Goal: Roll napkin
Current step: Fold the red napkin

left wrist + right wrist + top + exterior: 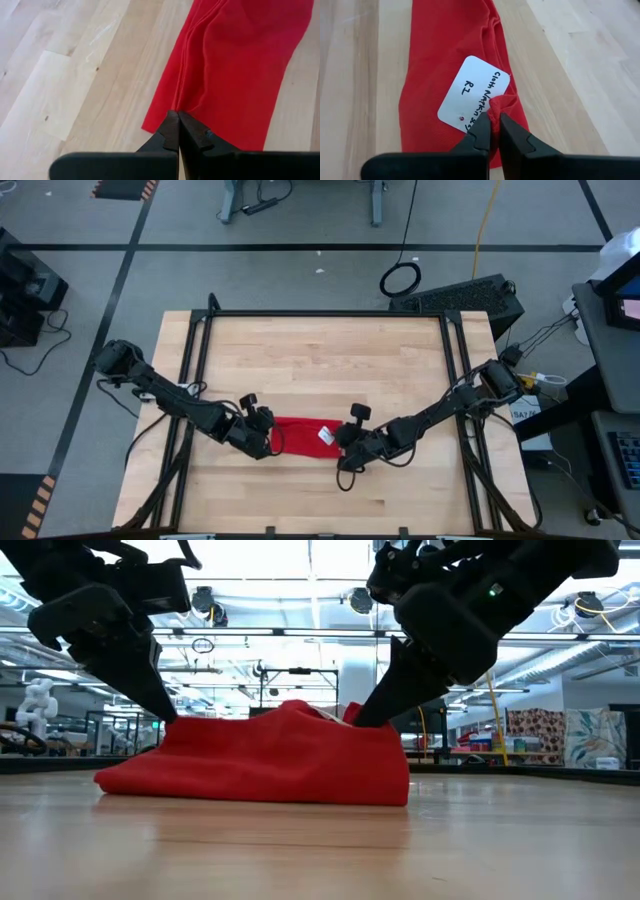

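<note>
The red napkin (298, 436) lies folded into a short strip on the wooden table (320, 350), toward its near edge. A white tag (472, 95) lies on top near its right end. My left gripper (268, 440) is shut on the strip's left end and my right gripper (341, 444) is shut on its right end. In the low view the napkin (260, 765) rests on the table along its underside. Its top humps up between my left gripper (162, 712) and my right gripper (366, 718). My left gripper pinches a lengthwise ridge of the cloth (181, 102) between its two fingers, just inside the napkin's left end edge. The fingers slant down from the table's left, along the strip. The cloth around them lies on the table. My right gripper pinches a small bunched pucker of cloth (499, 103) between its two fingers, beside the tag's corner near the napkin's right end. The fingers slant down from the table's right, along the strip. The rest of the napkin lies on the table.
Bare wood surrounds the napkin on all sides. A black frame (200, 340) runs along the table's left, far and right edges. Cables trail from both arms at the near side (345, 475).
</note>
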